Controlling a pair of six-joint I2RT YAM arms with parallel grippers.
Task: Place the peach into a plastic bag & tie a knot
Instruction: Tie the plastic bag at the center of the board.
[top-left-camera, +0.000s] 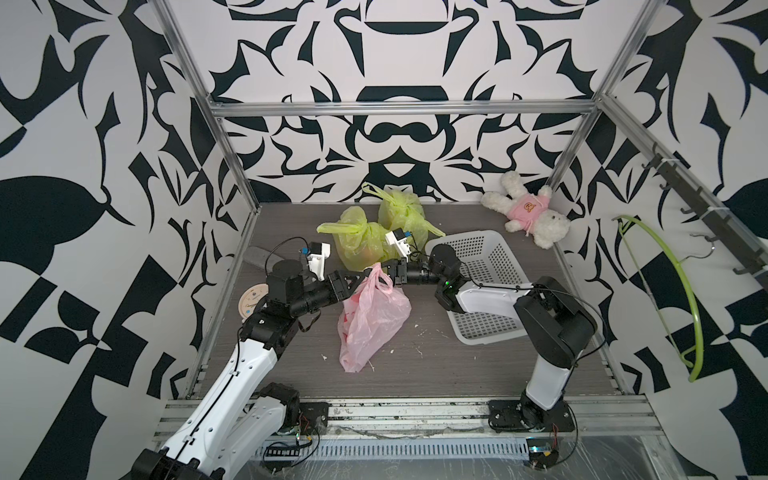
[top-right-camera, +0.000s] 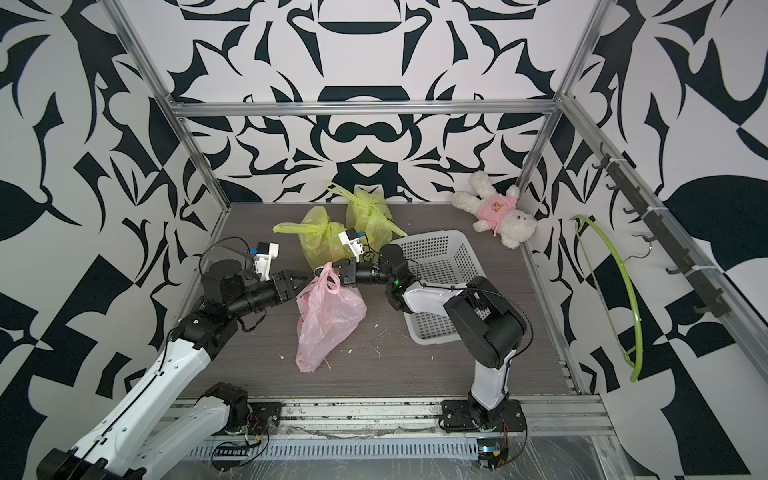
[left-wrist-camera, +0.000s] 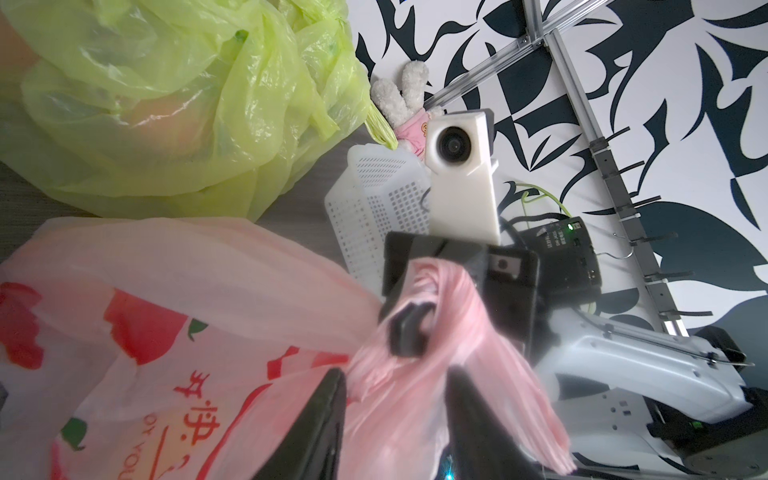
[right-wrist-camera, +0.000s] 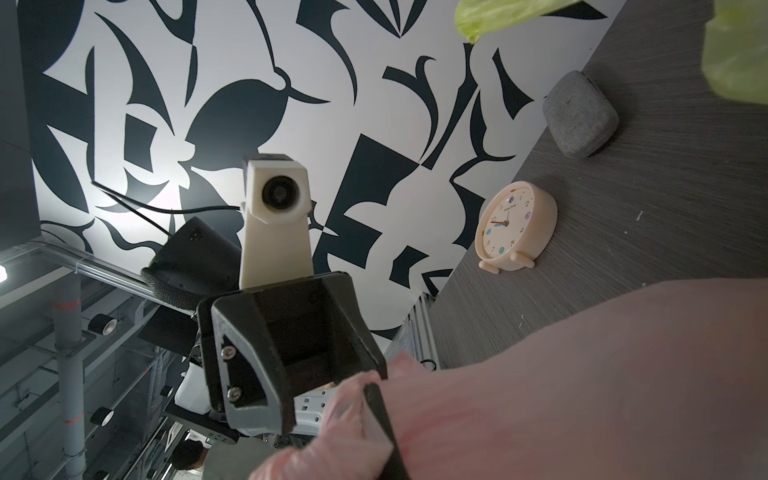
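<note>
With right pincer (top-left-camera: 390, 275) clamps bag (top-left-camera: 370, 324) handle (left-wrist-camera: 453, 316) tight; with left pincer (top-left-camera: 360, 286), jaws half-wide, straddles same strand, ready for looping a knot. Peach unseen, probably inside bag at centre.

Even bright light, soft shadows, wide-angle edge warp, close-up blur on pink bag (left-wrist-camera: 415, 395).

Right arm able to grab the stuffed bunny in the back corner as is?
Probably not as is. The right gripper is shut on a handle of the pink bag and points away from the stuffed bunny. It would have to let go first. The bunny itself lies uncovered.
</note>
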